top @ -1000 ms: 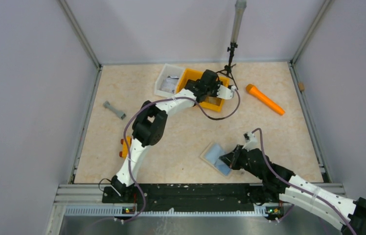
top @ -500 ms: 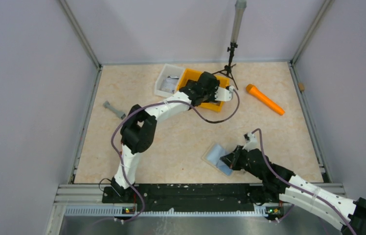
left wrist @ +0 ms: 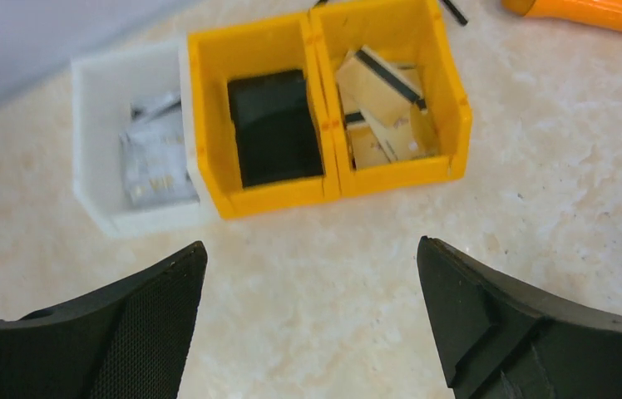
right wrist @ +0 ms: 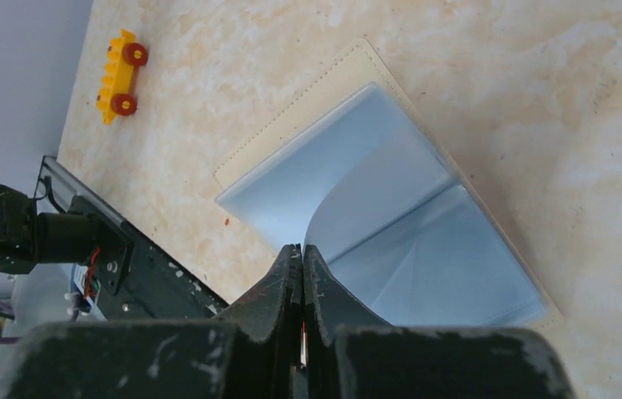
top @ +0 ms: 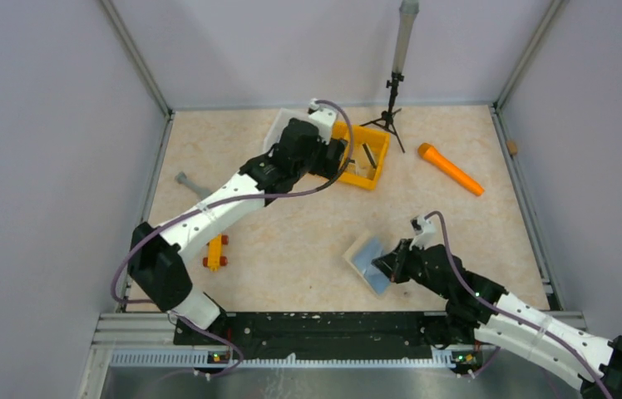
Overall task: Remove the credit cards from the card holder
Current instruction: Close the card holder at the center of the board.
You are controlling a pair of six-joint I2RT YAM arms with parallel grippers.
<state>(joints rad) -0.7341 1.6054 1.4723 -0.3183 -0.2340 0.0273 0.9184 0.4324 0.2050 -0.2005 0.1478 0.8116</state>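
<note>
Two grippers: the left gripper (left wrist: 311,245) gapes wide near the yellow bin (left wrist: 330,179); the right gripper (right wrist: 301,251) pinches a flap of the card holder (right wrist: 349,158), lying open on the table (right wrist: 540,66).

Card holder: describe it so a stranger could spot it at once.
On the table, look near the front, right of centre, at the right pincer. The card holder lies open there, one sleeve pinched. It alone is flat, tan-edged and shiny blue-grey, unlike the boxy bins.
</note>
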